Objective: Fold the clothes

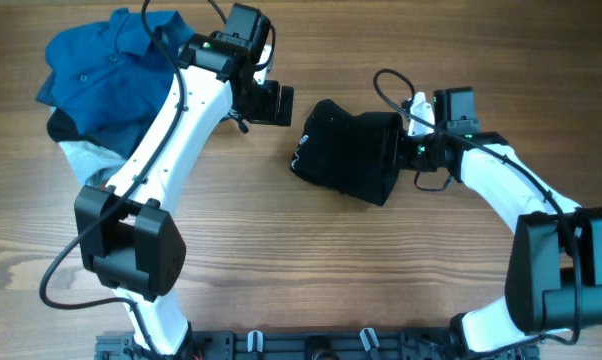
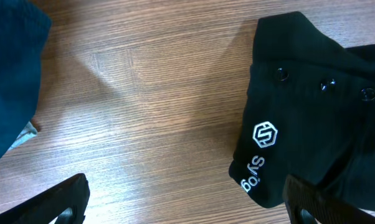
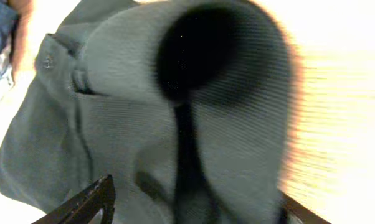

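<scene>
**A:** How far along was the fold?

**B:** Well on, by my judgement. The black shirt [image 1: 346, 155] lay as a compact bundle in the middle of the surface [image 1: 281, 270], with its logo and small buttons showing at the left end. The right end looked bulky and rolled, so some tidying was probably left. The blue polo [image 1: 101, 70] and a pale grey garment [image 1: 86, 160] sat heaped at the far left, unfolded.

**A:** And the pincers?

**B:** The right pincer [image 1: 409, 150] was at the bundle's right edge. Its fingers stood apart with a roll of fabric between them, released rather than pinching as far as I could see. The left pincer [image 1: 271, 103] hung spread wide and empty near the shirt's left end, not touching it.
</scene>
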